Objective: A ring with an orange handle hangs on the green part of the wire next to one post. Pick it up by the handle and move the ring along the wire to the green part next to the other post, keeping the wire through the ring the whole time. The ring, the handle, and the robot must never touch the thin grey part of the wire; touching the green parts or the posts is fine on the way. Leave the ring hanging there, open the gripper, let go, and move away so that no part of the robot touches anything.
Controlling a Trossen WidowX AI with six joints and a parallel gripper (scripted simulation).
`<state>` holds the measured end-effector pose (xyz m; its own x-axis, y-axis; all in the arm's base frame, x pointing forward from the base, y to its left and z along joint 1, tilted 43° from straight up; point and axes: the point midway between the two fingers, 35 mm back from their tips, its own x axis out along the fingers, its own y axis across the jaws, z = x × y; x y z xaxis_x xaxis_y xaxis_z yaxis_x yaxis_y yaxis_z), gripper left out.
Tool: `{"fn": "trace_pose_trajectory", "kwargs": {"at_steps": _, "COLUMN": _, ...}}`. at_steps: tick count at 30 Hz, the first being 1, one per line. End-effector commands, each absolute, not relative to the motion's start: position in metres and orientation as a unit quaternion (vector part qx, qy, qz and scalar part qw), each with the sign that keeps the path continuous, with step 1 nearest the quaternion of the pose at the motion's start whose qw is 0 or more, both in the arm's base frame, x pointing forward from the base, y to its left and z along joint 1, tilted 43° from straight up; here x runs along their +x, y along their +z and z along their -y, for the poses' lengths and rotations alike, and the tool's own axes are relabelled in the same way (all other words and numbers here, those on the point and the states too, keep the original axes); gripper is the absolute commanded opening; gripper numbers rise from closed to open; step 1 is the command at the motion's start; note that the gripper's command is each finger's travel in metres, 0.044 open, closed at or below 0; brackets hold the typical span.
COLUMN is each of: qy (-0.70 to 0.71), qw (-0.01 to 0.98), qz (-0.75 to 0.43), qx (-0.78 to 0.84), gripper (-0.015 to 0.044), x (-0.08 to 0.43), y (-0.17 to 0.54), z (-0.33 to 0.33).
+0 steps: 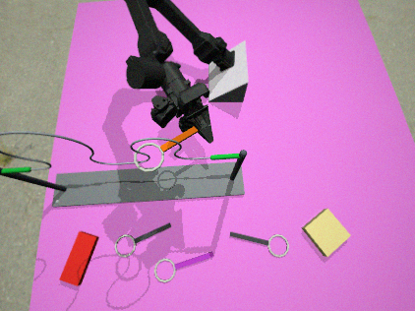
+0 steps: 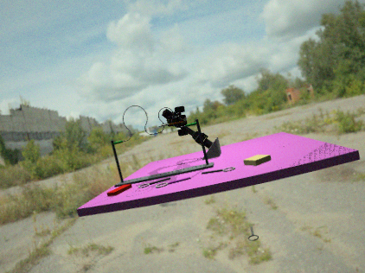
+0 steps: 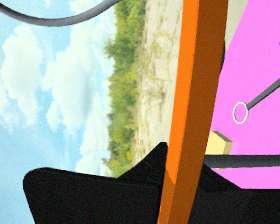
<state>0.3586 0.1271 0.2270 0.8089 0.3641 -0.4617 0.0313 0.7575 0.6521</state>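
The ring [image 1: 149,170] is in the air around the grey wire [image 1: 54,135] [image 2: 135,105] [image 3: 52,22], between the posts, near the small loop. Whether it touches the wire I cannot tell. Its orange handle [image 1: 179,139] [image 3: 192,90] slants up to my gripper [image 1: 201,130] [image 3: 166,148], which is shut on it. One green part [image 1: 226,156] [image 2: 190,123] is by the right post [image 1: 238,166] [image 2: 201,138]. The other green part [image 1: 16,169] [image 2: 117,142] is by the left post [image 1: 36,180] [image 2: 117,160]. In the exterior view the ring is too small to make out clearly.
A grey base [image 1: 74,195] lies below the wire. In front lie a red block [image 1: 79,259] [image 2: 119,190], a yellow block [image 1: 326,232] [image 2: 257,159], a purple-handled ring [image 1: 194,260] and two dark-handled rings. A pale wedge [image 1: 228,79] stands beside the arm.
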Motion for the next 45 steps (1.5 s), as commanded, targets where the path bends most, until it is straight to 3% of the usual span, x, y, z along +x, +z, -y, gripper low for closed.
{"fn": "trace_pose_trajectory", "kwargs": {"at_steps": 1, "qy": 0.108, "qw": 0.872, "qz": -0.294, "qx": 0.376, "gripper": -0.0150, "x": 0.357, "y": 0.240, "z": -0.139}}
{"fn": "trace_pose_trajectory", "kwargs": {"at_steps": 27, "qy": 0.146, "qw": 0.779, "qz": -0.290, "qx": 0.536, "gripper": -0.0150, "x": 0.355, "y": 0.299, "z": -0.169}}
{"fn": "trace_pose_trajectory", "kwargs": {"at_steps": 45, "qy": 0.133, "qw": 0.817, "qz": -0.294, "qx": 0.477, "gripper": -0.0150, "x": 0.355, "y": 0.300, "z": -0.167}}
